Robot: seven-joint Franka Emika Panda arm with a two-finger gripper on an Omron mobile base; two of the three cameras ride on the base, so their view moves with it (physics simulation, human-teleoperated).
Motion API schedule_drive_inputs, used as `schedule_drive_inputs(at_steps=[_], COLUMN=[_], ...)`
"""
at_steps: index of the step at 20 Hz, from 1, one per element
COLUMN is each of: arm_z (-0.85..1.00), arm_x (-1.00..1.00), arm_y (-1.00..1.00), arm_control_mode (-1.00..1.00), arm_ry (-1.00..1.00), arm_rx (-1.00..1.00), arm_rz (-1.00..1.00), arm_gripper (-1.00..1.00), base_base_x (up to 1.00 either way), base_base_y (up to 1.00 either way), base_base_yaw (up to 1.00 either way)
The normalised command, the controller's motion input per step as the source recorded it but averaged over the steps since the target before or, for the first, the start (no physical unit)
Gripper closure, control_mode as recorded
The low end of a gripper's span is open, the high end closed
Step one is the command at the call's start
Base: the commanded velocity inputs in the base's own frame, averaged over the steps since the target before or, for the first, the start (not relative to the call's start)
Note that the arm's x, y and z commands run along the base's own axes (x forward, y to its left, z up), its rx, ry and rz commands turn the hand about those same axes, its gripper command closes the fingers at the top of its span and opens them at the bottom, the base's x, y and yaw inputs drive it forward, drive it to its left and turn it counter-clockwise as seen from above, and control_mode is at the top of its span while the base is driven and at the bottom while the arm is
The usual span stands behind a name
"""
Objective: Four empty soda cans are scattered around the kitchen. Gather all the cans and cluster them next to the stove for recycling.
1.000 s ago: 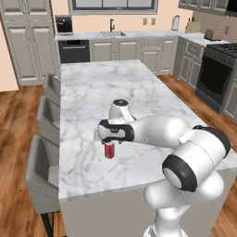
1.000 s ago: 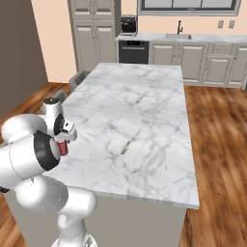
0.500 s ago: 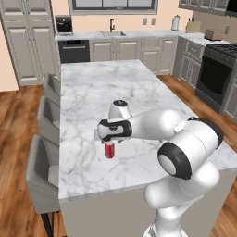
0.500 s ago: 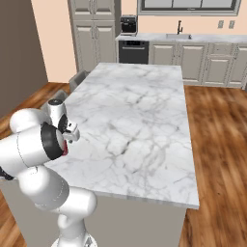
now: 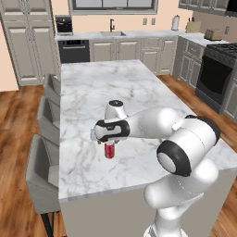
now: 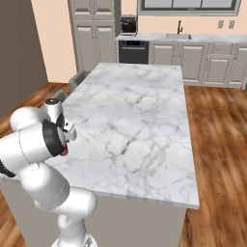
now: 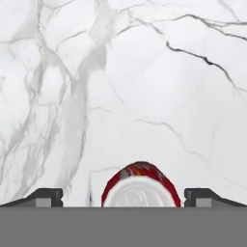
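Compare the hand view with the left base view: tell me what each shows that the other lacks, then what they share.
Hand view alone: the red soda can's silvery top seen from directly above, between the two dark fingertips but closer to the right one, with gaps either side.
Left base view alone: the black gas stove at far right, grey stools beside the island, the sink wall behind.
Both: the red can upright on the white marble island top, with the open gripper over it.

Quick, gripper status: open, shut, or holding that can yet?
Gripper: open, jaws standing wide either side of the red can on the island counter, not closed on it.
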Motion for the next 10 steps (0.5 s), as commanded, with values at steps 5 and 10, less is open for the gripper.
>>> schedule_drive_inputs(at_steps=[5,10], arm_z=[-0.21,-0.32], arm_x=[0.00,0.00], arm_y=[0.00,0.00], arm_control_mode=[-1.00,-1.00], arm_ry=[0.00,0.00], arm_rx=[0.00,0.00], arm_rz=[0.00,0.00], arm_gripper=[-1.00,-1.00], base_base_x=[0.00,0.00], base_base_y=[0.00,0.00], base_base_yaw=[0.00,0.00])
